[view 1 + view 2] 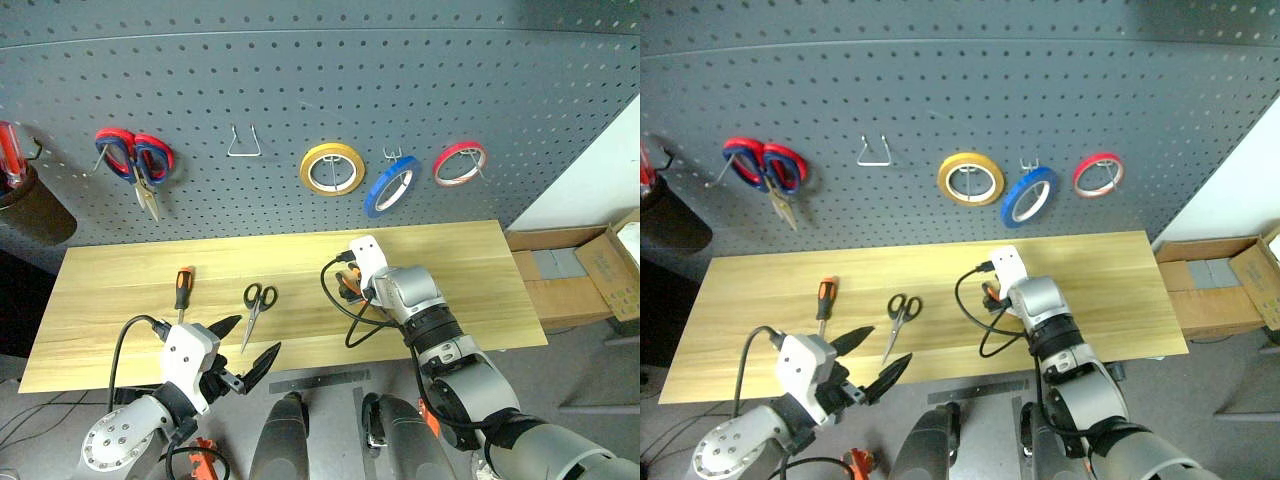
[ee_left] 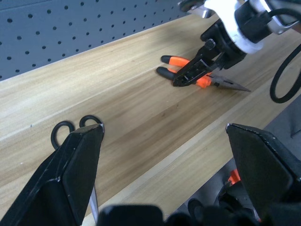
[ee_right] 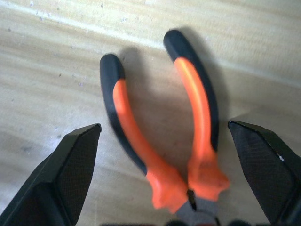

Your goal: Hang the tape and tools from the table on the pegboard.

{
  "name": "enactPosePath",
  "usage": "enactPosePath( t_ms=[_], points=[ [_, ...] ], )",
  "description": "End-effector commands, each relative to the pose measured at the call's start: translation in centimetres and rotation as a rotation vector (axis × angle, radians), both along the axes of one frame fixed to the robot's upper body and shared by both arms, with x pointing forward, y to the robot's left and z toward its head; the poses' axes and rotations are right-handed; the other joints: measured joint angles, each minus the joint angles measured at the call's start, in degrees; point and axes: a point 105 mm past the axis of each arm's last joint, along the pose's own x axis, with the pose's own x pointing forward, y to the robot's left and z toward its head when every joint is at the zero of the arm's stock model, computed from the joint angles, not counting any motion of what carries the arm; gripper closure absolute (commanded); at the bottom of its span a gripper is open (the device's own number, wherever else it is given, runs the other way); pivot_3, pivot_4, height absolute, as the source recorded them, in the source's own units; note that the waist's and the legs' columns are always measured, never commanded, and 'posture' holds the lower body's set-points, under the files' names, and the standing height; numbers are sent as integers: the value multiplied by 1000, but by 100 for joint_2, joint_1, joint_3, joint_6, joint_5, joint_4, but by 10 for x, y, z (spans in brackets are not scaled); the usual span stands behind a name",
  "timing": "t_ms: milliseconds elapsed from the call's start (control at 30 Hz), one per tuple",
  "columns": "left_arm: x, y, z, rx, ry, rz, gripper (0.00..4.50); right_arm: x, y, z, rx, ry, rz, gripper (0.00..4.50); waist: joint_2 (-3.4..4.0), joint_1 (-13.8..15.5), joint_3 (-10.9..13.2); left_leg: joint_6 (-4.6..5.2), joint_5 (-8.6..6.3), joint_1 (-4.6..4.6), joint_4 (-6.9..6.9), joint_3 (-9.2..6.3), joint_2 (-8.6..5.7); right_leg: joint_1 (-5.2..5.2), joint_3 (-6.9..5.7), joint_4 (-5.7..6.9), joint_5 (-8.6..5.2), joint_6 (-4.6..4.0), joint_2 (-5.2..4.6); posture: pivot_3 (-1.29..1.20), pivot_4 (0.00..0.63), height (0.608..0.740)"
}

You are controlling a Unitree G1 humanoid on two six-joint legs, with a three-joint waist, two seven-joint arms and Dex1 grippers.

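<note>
Head cam (both eyes, same scene): pegboard (image 1: 300, 80) behind table (image 1: 120, 290). On pegboard hooks, L to R: red-handled screwdriver (image 1: 10, 150) in a dark holder at far left edge, red-and-blue scissors (image 1: 135, 160), bare wire hook (image 1: 243, 142), yellow roll (image 1: 333, 168), blue tape (image 1: 391, 186) hanging tilted on a hook, red roll (image 1: 459, 163). So tape is up on the board; the 3 tools lie on the table. Screwdriver (image 1: 182, 290) w/ orange-black handle at table's left-center, small black scissors (image 1: 257, 305) just right of it, apart. Pliers (image 1: 347, 287) near table center, mostly hidden by right arm; orange bit shows. Left gripper (image 1: 248, 350) at the table's front edge, fingers spread wide, holding nothing. Right gripper over the pliers, wrist angled down.

L wrist cam: own two black fingers (image 2: 70, 174) far apart, nothing between them. Black scissors' loops (image 2: 75, 127) peek by one finger. Across the table, right gripper (image 2: 200, 66) low over the pliers (image 2: 197, 77), tips either side of the handles; can't tell if touching. Plier nose points away from the pegboard.

R wrist cam: right gripper's fingers (image 3: 70, 174) spread wide, one each side of the pliers (image 3: 193, 122). Handles splayed in a V, flat on the wood, not pinched.
</note>
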Motion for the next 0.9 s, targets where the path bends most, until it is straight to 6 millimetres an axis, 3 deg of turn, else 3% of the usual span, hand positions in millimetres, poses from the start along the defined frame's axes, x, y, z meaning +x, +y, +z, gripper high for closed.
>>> enactPosePath(
  t_ms=[33,133,167,300,400,600,733,800,900],
  points=[
    [-1,0,7,0,-28,1,0,-1,-7,-11,-31,10,22,611,0,1,0,0,0,0,0,0,0,0,-1,0,0,0,0,252,331,740],
    [1,-1,7,-3,-29,-1,0,0,-6,-9,-37,-15,53,1590,0,0,0,0,0,-1,0,2,0,-1,-1,0,0,0,0,245,327,740],
    [1,-2,7,-6,-30,-6,0,1,-6,-7,-40,-29,68,1690,0,0,0,0,0,-1,-1,2,0,-1,0,-1,0,0,0,242,325,740],
    [6,-4,9,-32,-33,-10,0,0,-9,0,-26,-62,95,1690,-1,3,-1,0,0,-7,-8,4,1,-7,-2,-6,0,0,3,238,311,740],
    [10,-1,15,-88,-36,11,0,-3,-12,17,26,-108,141,1690,-2,13,-1,-1,1,-33,-7,0,0,-26,-6,-7,0,0,2,241,301,740],
    [14,7,34,-217,-56,60,0,-28,-15,75,222,-274,282,1690,-4,32,-3,-3,1,-79,-3,-17,-1,-54,-19,-10,1,1,-9,244,272,740],
    [9,6,55,-353,-78,68,0,-64,-13,119,384,-454,448,1690,-10,49,-7,-8,-1,-78,-5,-21,-2,-51,-22,-17,-1,5,-8,258,257,740],
    [7,8,65,-404,-91,84,0,-76,-9,134,441,-509,477,1690,-12,39,-8,-11,-3,-78,-5,-21,-2,-49,-22,-22,-1,5,-8,259,250,740],
    [8,10,84,-504,-113,87,0,-95,11,166,590,-591,564,1690,-15,40,-14,-26,6,-74,1,-23,-2,-49,-23,-5,-1,5,-7,273,232,740]
  ],
)
